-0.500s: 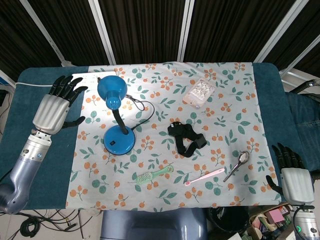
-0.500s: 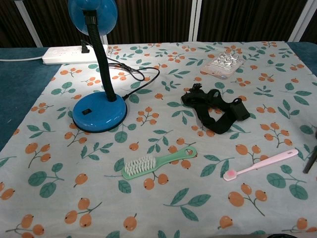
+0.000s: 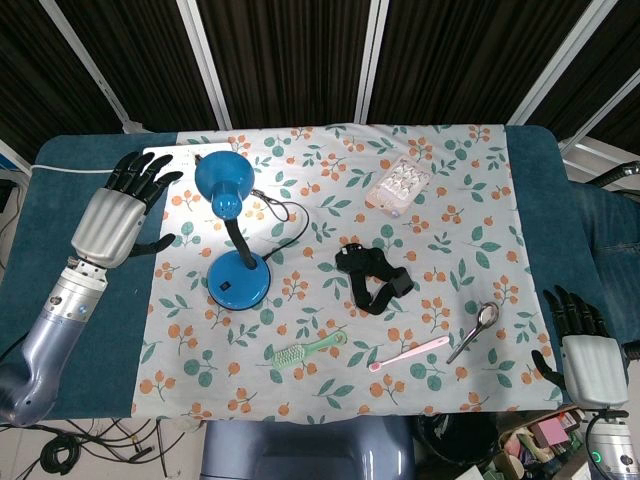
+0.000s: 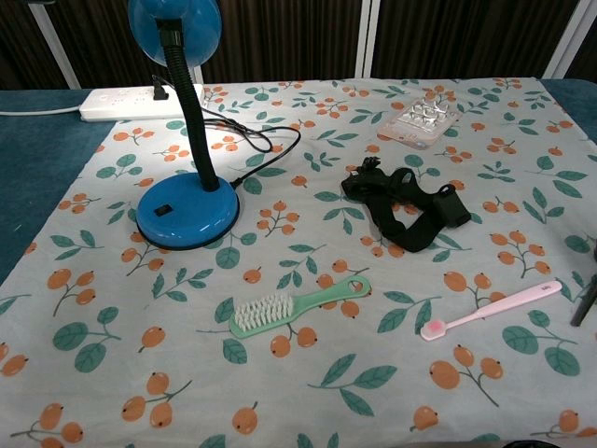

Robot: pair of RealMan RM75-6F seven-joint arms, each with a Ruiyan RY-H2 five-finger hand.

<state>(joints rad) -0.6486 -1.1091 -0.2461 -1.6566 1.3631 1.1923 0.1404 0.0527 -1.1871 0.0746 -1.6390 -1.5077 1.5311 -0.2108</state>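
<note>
Left hand (image 3: pixel 112 215) released, fingers spread, just left of blue lamp (image 3: pixel 232 235); right hand (image 3: pixel 585 355) released, spoon (image 3: pixel 476 328) near.

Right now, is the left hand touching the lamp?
No, the left hand hangs open beside the lamp, with cloth showing between them.

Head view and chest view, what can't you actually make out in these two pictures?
- Lamp shade: cut off by the top edge in the chest view.
- Power strip: partly hidden behind the left hand in the head view.
- Spoon: in the chest view only a dark sliver shows at the right edge.
- Right hand: absent from the chest view.
- Clear tray: contents too small to identify.
</note>
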